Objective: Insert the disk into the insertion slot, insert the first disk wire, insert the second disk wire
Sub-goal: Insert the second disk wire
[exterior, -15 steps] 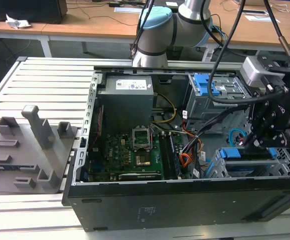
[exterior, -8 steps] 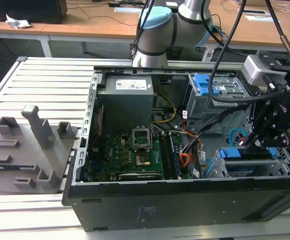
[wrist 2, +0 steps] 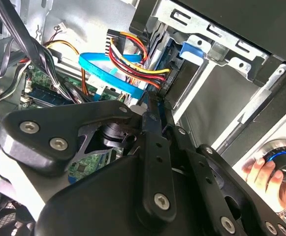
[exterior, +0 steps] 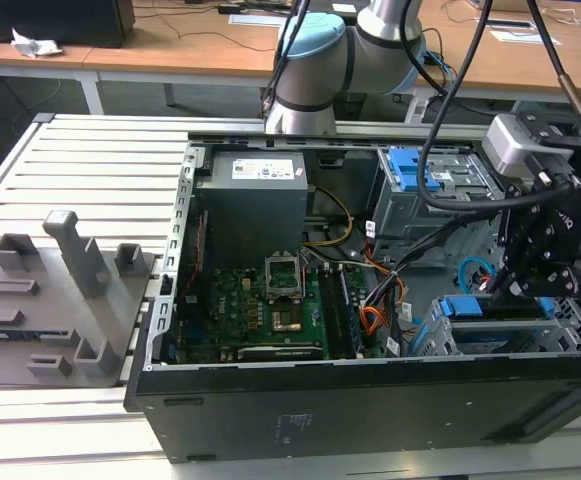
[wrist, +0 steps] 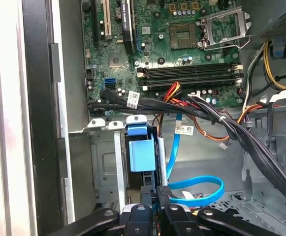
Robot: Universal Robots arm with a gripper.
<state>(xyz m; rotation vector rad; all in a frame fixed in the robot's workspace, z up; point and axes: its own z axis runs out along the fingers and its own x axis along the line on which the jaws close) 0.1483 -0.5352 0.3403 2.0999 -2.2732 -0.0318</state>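
While the open black computer case (exterior: 370, 400) lies on its side so the arm can work from above, the black gripper (exterior: 530, 262) hangs low inside it, directly over the low grey metal drive cage (exterior: 490, 335) where the blue-framed silver disk (exterior: 490, 308) already sits. Just ahead of the fingertips (wrist 2: 153, 109), which appear pinched together on a small dark plug, the bundle of red and dark wires (wrist 2: 133, 69) reaches the disk's edge. Beside it curls the glossy light-blue cable (wrist: 197, 189), slack enough to be steered.
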